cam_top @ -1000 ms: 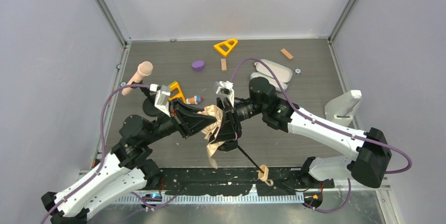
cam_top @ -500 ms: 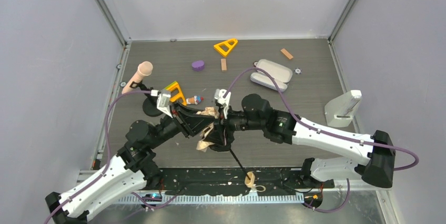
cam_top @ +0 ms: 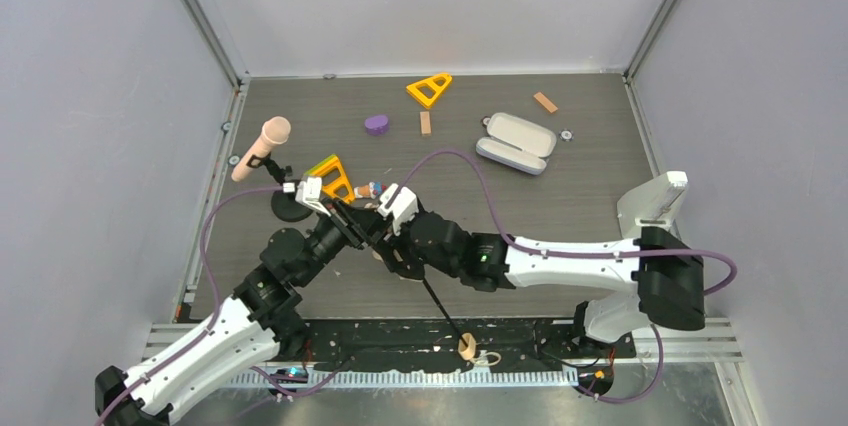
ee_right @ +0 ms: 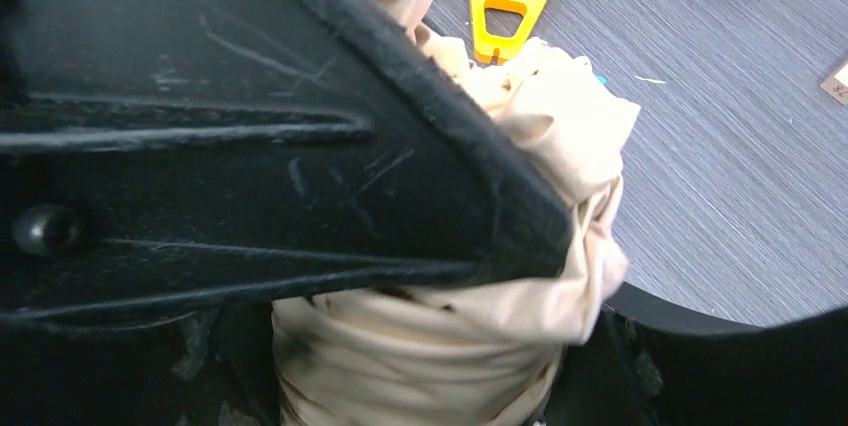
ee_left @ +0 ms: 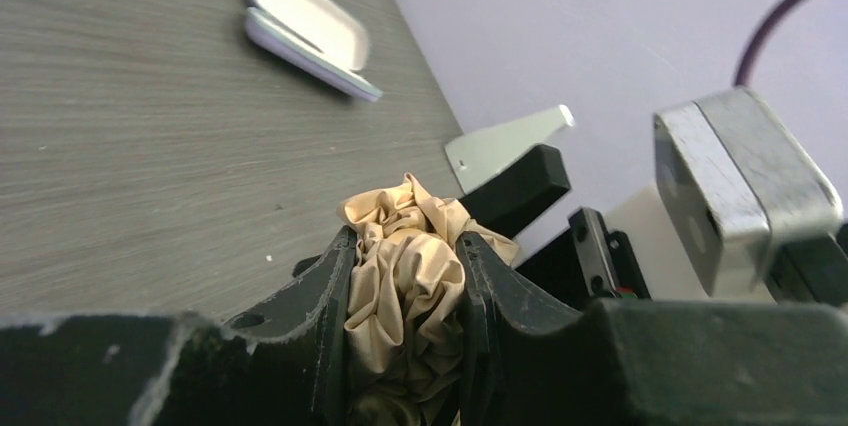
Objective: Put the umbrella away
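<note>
On grey tbl (cam_top: 590, 186), umbrella (ee_left: 405, 286), lilac walls (cam_top: 100, 96)

I find no legible text, label, brand, number or sign in any of the three views. Surfaces checked: the lavender-grey oblong hard case (cam_top: 515, 143), the yellow plastic triangular frame (cam_top: 428, 89) and the purple studded plastic block (cam_top: 376, 124) on the tabletop (cam_top: 580, 216), and the pale beige fabric folding umbrella (ee_left: 405, 276). All of these appear plain. I cannot resolve any marking on the arm housings in the top view.
</note>
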